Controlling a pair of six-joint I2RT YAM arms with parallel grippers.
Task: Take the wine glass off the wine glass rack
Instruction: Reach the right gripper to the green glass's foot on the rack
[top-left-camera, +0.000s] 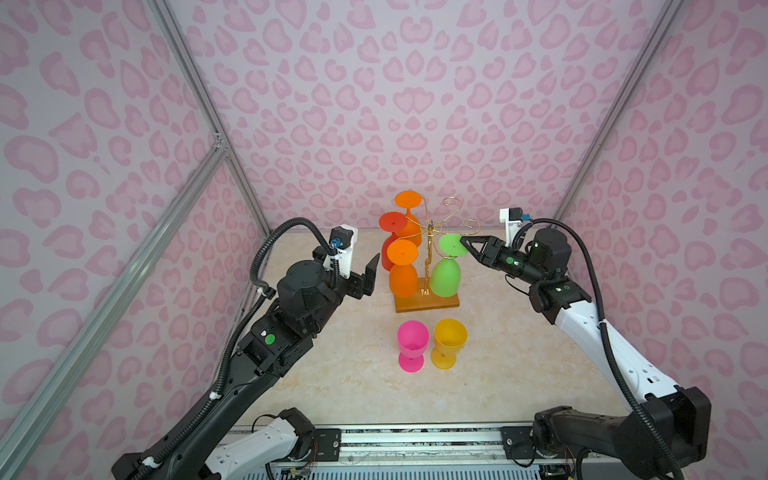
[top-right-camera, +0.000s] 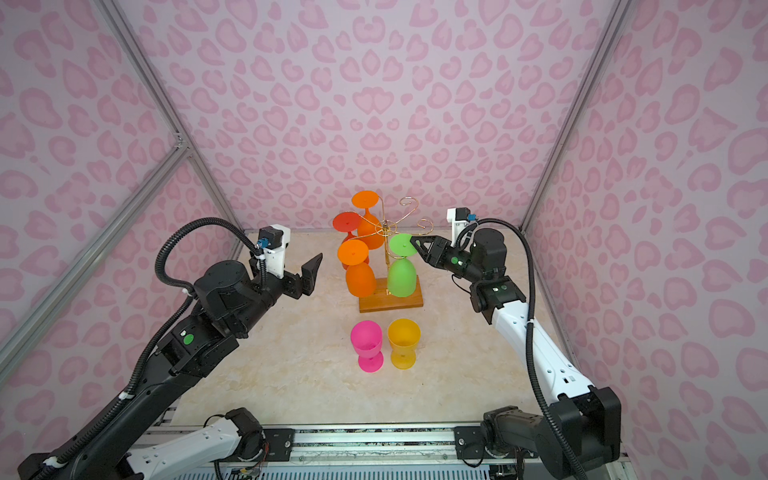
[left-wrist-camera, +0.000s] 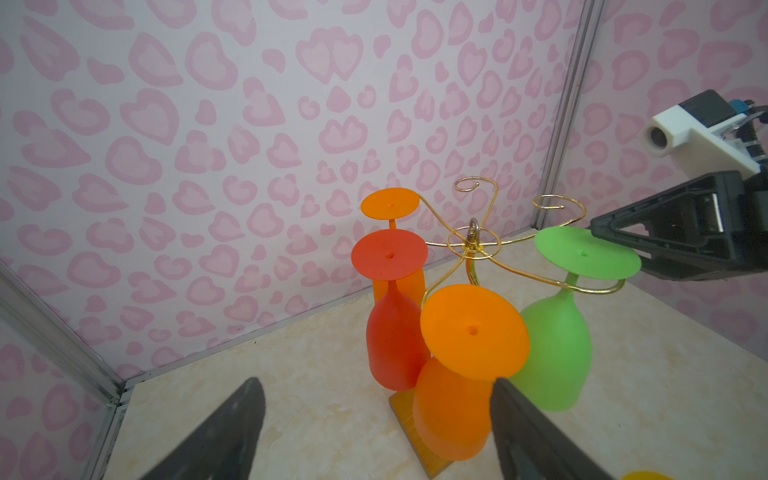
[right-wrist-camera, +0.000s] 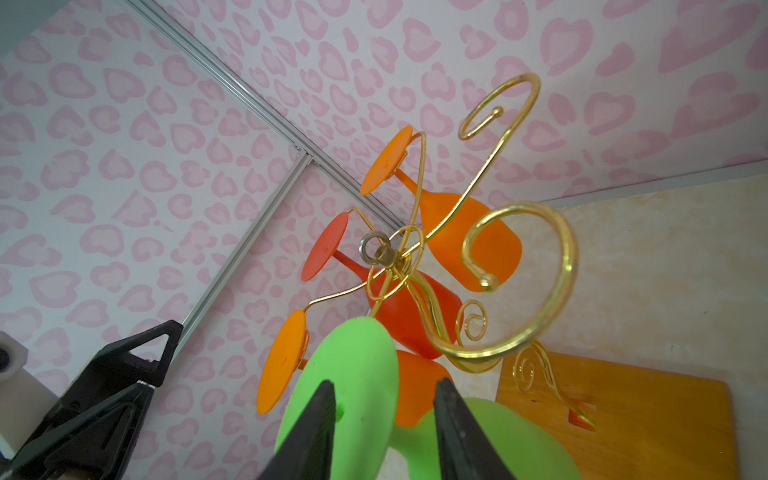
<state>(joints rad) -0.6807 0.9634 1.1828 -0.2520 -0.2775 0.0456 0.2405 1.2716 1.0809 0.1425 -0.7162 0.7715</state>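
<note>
Green plastic wine glass (top-left-camera: 445, 276) hangs inverted on gold wire wine glass rack (top-left-camera: 415, 305), wooden base; right gripper (top-left-camera: 465, 244) straddles the glass's foot, clamping not discernible; left gripper (top-left-camera: 374, 274) spread wide, empty, beside rack.

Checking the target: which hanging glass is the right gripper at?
The green glass: the right gripper straddles its foot; the red glass and orange glasses hang untouched.
</note>
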